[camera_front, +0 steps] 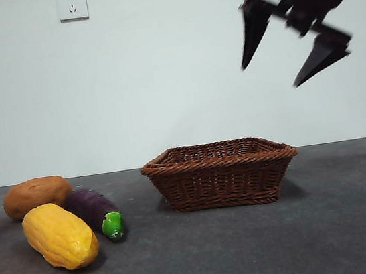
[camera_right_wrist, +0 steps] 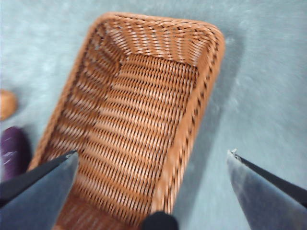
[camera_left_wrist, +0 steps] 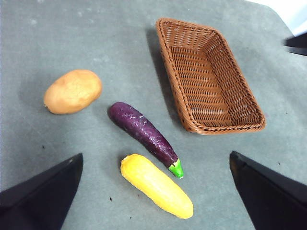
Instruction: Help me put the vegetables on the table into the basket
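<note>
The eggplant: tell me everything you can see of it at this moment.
The eggplant is a dark purple, toy-like piece with a glossy skin and a bright green cap at one end. It lies flat on the grey table, outside the basket, untouched by either gripper. It sits between the potato and the corn, its green cap close beside the corn. In the front view its far end looks pressed against the potato, though the left wrist view shows a small gap.

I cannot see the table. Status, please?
Both grippers open, empty; right gripper above basket. Corn, eggplant, potato on table. Basket empty.
</note>
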`<state>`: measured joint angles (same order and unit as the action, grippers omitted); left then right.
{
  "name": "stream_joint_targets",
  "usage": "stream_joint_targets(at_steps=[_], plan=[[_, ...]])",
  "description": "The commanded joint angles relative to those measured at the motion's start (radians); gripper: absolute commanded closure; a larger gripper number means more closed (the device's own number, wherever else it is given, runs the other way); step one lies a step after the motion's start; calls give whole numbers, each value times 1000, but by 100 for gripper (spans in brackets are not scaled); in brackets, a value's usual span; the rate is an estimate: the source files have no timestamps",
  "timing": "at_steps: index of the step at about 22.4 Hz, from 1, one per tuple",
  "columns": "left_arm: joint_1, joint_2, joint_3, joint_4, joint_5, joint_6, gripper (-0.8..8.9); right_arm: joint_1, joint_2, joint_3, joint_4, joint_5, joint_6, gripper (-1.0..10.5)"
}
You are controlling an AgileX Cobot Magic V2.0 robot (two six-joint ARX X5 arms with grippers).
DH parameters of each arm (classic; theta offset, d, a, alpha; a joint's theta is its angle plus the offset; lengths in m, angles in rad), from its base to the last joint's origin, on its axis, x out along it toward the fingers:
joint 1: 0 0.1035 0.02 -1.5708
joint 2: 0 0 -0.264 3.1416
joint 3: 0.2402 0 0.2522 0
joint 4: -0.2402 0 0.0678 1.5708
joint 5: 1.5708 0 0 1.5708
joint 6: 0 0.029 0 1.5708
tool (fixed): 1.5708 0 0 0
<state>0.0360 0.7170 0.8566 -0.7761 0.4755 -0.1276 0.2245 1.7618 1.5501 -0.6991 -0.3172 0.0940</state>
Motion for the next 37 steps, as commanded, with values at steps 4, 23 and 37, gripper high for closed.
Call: stream_joint_targets(at_steps=[4,23,37], plan=[[-3,1,5,7,3,5,171,29,224,156,-48,50,6,384],[-3,66,5,6,-4,8,186,45,420,180,-64,90,10,961],[-185,310,5,-40,-93,-211,187,43,-163,181,-166,90,-82,959]])
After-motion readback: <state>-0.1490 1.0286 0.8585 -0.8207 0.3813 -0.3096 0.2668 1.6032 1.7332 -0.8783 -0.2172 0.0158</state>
